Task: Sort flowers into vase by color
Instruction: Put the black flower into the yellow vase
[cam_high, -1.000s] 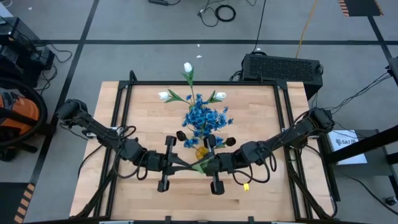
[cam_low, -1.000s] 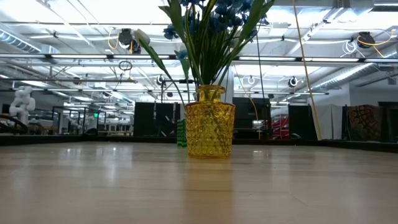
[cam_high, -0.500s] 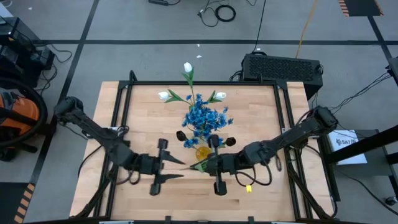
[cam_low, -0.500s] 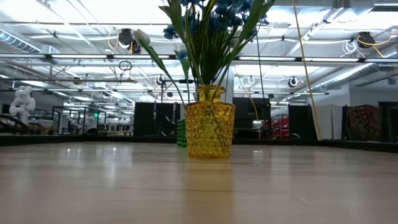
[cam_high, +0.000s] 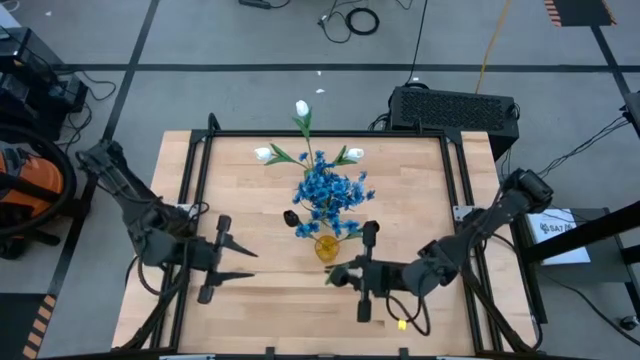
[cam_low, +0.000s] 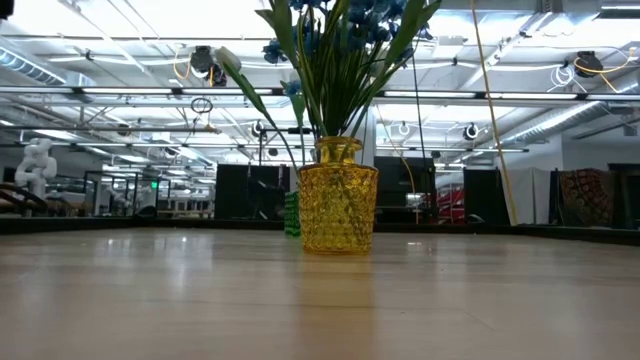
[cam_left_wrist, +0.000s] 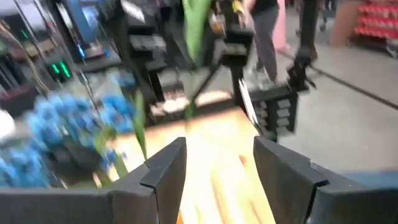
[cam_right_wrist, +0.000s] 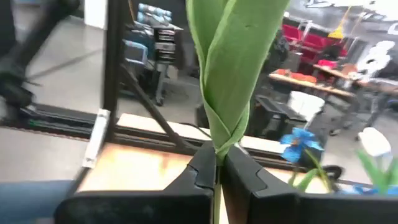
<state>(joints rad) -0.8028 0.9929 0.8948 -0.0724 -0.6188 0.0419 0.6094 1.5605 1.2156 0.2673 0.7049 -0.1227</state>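
Observation:
A yellow glass vase (cam_high: 326, 247) (cam_low: 337, 195) stands mid-table. It holds a bushy blue flower cluster (cam_high: 330, 190), white tulips (cam_high: 302, 108) and small dark buds (cam_high: 291, 217), their stems stuck into its neck. Just near-right of the vase, my right gripper (cam_high: 335, 275) (cam_right_wrist: 216, 163) is shut on a green leafy stem (cam_right_wrist: 227, 68); I see no flower head on it. My left gripper (cam_high: 245, 263) (cam_left_wrist: 214, 165) stands open at the table's left, with nothing between its fingers. My right gripper pinches the green leaf's narrow rolled base (cam_right_wrist: 217, 148) between its two fingertips. The fingers come level from the table's right, pointing toward the left. The leaf sticks out past the fingertips (cam_high: 328, 277) beside the vase.
A black frame (cam_high: 200, 150) edges the wooden table. Bare wood (cam_high: 290, 300) lies between the two grippers and along the near edge. A black box (cam_high: 455, 108) sits beyond the far right corner, and cables lie on the floor.
My left gripper has opened, let go of the green stem and drawn back toward the table's left edge. My right gripper has stayed shut on the stem and shifted a little toward the right, away from the vase.

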